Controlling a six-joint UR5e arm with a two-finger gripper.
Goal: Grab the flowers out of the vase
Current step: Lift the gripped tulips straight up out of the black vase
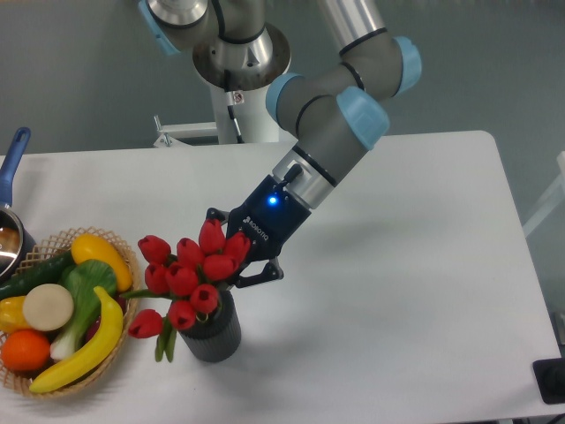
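Above the vase (pixel 212 331), the flowers (pixel 187 269) are gripped by the pincer (pixel 237 269), fingers closed on the bunch at the vase's right rim. Stems still sit in the vase; the wicker basket (pixel 53 305) lies left of it on the desk (pixel 397 291).

text: small white lettering | on: gripper (pixel 231 276) body | legibility: small but readable, ROBOTIQ
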